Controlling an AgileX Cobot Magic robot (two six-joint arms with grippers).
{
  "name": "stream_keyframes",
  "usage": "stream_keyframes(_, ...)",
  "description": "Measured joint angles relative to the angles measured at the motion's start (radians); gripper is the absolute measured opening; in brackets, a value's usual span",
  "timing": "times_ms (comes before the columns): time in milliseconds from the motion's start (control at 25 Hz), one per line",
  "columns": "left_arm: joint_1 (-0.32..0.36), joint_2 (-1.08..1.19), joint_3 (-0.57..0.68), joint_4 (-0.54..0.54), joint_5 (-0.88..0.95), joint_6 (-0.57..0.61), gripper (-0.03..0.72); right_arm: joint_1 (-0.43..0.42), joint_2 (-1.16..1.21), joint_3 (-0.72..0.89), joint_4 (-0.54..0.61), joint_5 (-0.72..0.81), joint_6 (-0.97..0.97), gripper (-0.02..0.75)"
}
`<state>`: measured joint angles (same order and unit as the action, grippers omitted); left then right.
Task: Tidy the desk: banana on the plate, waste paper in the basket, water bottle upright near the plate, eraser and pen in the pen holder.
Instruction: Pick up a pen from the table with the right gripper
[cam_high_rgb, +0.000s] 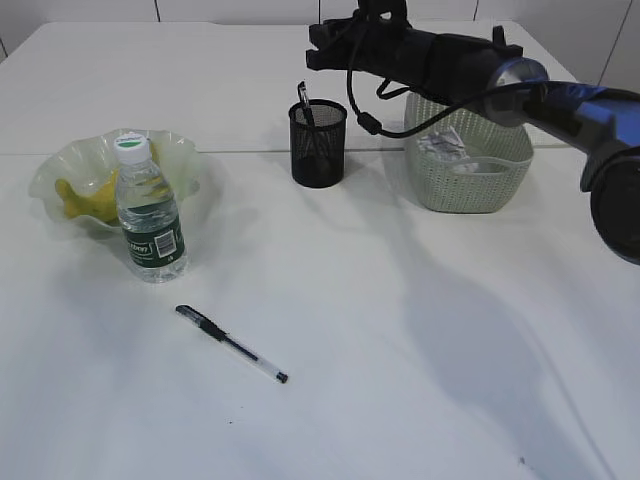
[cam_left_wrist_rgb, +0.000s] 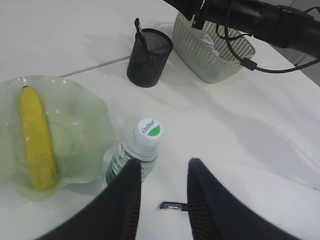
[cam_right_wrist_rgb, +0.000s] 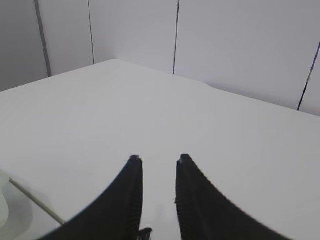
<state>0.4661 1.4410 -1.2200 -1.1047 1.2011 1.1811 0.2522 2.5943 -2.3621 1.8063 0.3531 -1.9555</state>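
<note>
A yellow banana (cam_high_rgb: 75, 200) (cam_left_wrist_rgb: 36, 137) lies in the wavy glass plate (cam_high_rgb: 185, 160) (cam_left_wrist_rgb: 92, 125). The water bottle (cam_high_rgb: 150, 215) (cam_left_wrist_rgb: 142, 145) stands upright right beside the plate. One black pen (cam_high_rgb: 232, 343) (cam_left_wrist_rgb: 174, 205) lies flat on the table; another pen (cam_high_rgb: 305, 100) stands in the black mesh pen holder (cam_high_rgb: 318, 143) (cam_left_wrist_rgb: 148, 57). Crumpled waste paper (cam_high_rgb: 445, 143) sits in the basket (cam_high_rgb: 470, 185) (cam_left_wrist_rgb: 215, 55). My left gripper (cam_left_wrist_rgb: 162, 165) hangs open and empty high above the table. My right gripper (cam_high_rgb: 318, 45) (cam_right_wrist_rgb: 157, 159) is open and empty above the pen holder. The eraser is out of view.
The right arm (cam_high_rgb: 470, 65) (cam_left_wrist_rgb: 260, 22) stretches from the right over the basket, with a cable looping below it. A seam in the table (cam_high_rgb: 240, 152) runs behind the plate and holder. White wall panels close off the far side.
</note>
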Motion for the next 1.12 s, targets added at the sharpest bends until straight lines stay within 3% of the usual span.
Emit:
stream_keyframes(280, 0.0, 0.0, 0.0, -0.037, 0.0, 0.023, 0.216, 0.0, -0.08, 0.0, -0.081, 0.005, 0.072, 0.174)
stream_keyframes(440, 0.0, 0.0, 0.0, -0.08, 0.0, 0.039, 0.216, -0.002, -0.118, 0.0, -0.34, 0.091, 0.311, 0.174)
stream_keyframes(640, 0.0, 0.0, 0.0, -0.094, -0.017, 0.044, 0.216, -0.006, -0.14, 0.0, -0.761, 0.348, 0.642, 0.174)
stream_keyframes(800, 0.0, 0.0, 0.0, -0.097, -0.015, 0.045, 0.216, -0.01, -0.155, 0.0, -0.969, 0.504, 0.774, 0.174)
stream_keyframes(1120, 0.0, 0.0, 0.0, -0.097, -0.003, 0.046, 0.216, -0.014, -0.191, -0.009, -1.067, 0.778, 0.971, 0.174)
